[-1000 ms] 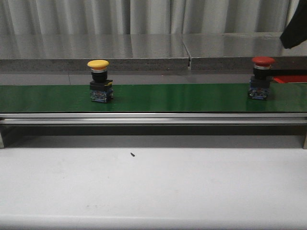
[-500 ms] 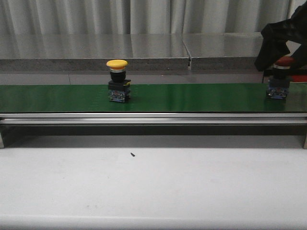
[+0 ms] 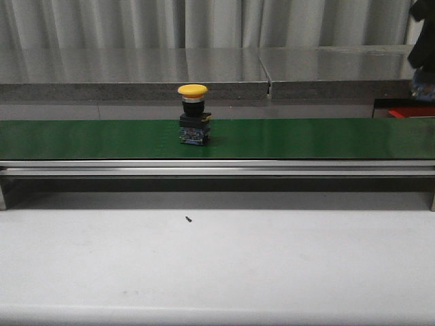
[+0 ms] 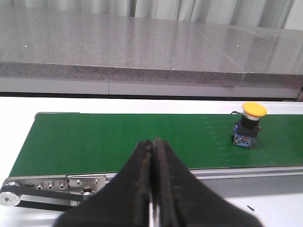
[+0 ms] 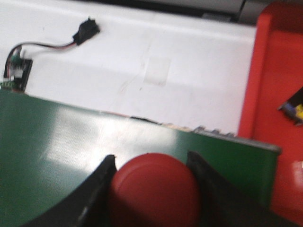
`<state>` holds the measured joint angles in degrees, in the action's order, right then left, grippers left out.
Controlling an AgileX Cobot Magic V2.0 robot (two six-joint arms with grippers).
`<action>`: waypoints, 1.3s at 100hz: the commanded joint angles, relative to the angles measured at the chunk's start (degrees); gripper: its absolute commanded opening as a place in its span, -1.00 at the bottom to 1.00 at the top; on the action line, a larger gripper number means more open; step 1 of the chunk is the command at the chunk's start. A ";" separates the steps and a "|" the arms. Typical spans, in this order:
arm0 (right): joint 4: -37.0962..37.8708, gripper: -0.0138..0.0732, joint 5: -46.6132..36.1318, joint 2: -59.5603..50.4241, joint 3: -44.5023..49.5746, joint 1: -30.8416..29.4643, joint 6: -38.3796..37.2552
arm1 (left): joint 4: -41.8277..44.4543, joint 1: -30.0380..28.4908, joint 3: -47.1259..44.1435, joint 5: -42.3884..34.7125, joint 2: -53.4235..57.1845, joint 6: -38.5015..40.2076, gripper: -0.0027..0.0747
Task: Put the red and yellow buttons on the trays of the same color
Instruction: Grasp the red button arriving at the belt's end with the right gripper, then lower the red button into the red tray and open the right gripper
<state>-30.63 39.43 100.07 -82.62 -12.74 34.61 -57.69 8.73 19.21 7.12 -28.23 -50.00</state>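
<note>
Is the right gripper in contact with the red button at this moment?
Touching. In the right wrist view the right gripper has a finger pressed against each side of the red button, no gap on either side.

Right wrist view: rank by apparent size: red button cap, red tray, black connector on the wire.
1. red tray, cropped by the frame
2. red button cap, close to the camera, so its rank against the tray is unsure
3. black connector
</note>
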 commanded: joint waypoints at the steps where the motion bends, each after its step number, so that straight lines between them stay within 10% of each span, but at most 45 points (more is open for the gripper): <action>1: -0.79 -0.24 0.83 -1.79 -7.03 -3.74 -0.68 | -0.88 0.39 1.62 -2.71 -0.13 0.06 -0.98; 66: -0.79 -0.24 3.62 26.88 -43.77 -15.12 -6.05 | -0.88 0.39 1.62 -2.71 -0.13 0.06 -0.98; 130: -0.68 -0.24 -1.22 37.00 -45.58 -15.12 -6.05 | -0.88 0.39 1.62 -2.71 -0.13 0.06 -0.98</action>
<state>-29.97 41.06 140.76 -125.96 -27.54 28.61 -57.69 8.73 19.21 7.12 -28.23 -50.00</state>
